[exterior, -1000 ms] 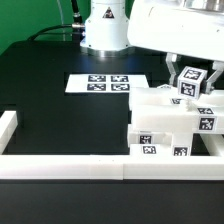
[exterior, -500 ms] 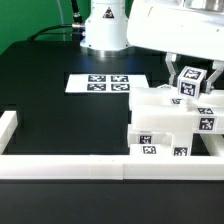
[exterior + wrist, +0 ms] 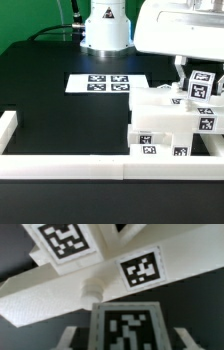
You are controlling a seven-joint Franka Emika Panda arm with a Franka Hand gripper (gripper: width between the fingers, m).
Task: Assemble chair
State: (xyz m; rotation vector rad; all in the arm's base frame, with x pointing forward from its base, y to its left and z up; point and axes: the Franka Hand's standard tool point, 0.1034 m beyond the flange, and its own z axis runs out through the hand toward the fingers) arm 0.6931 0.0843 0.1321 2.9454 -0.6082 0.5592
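Observation:
My gripper hangs at the exterior view's right, above the white chair parts. It is shut on a small white chair piece with a black-and-white tag, held just above the stacked parts. In the wrist view the held piece sits between my fingers. Close beyond it lies a large white chair part with two tags and a short white peg. More tagged chair blocks stand against the front rail.
The marker board lies flat on the black table near the arm's base. Low white border rails run along the front and the exterior view's left.
My gripper has moved toward the exterior view's right and slightly down, carrying the small tagged piece with it. The other chair parts have not moved.

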